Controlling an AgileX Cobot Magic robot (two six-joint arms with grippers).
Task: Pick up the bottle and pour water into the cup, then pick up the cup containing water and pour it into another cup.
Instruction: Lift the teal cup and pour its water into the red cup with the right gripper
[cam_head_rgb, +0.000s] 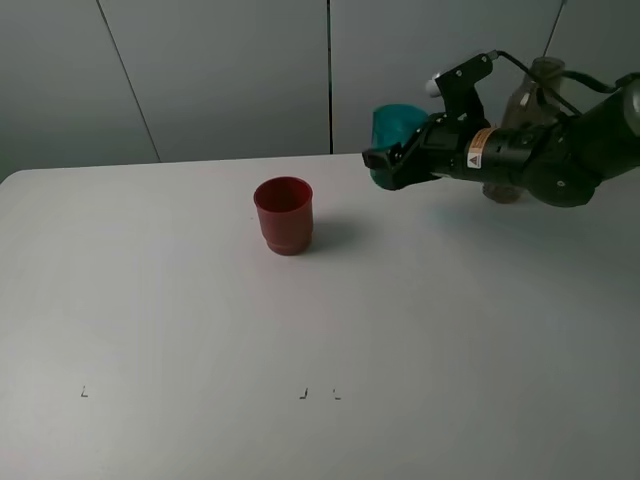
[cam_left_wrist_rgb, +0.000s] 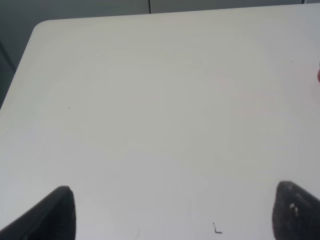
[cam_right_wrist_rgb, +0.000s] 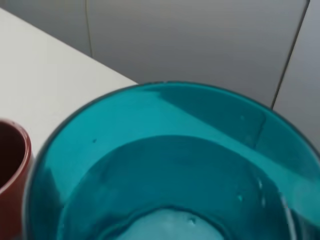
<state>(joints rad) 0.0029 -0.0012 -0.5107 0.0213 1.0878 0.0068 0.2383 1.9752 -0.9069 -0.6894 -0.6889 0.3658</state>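
Right wrist view shows water in the teal cup (cam_right_wrist_rgb: 170, 165), clamped by the closed right gripper (cam_head_rgb: 385, 165), held up near the bottle (cam_head_rgb: 540, 90). The 2 cups are well apart: tipping before reaching the red cup (cam_head_rgb: 284, 215) would wet the table (cam_head_rgb: 150, 300).

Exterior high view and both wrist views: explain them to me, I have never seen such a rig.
This is a robot with two arms, each ending in an end effector. The high view comes from a camera off the arms; each wrist view from a camera on one arm. On the white table stands a red cup; a greyish bottle stands behind the right arm. The right end effector is shut on a teal cup; its wrist view looks into that cup, which seems to hold water. The left end effector is open, holding nothing.
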